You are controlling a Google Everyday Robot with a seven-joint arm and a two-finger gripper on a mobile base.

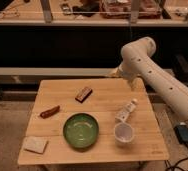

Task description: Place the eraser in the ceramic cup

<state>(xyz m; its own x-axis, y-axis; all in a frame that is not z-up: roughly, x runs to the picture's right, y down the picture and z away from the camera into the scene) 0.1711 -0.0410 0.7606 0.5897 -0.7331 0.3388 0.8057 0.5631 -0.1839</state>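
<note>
Gripper, seemingly at the far edge of the table and partly hidden by my arm, stands wide open and empty. Eraser lies on the table at 8 o'clock from it, ceramic cup at 4 o'clock from the eraser. Reach, grasp, carry and release all remain.
</note>
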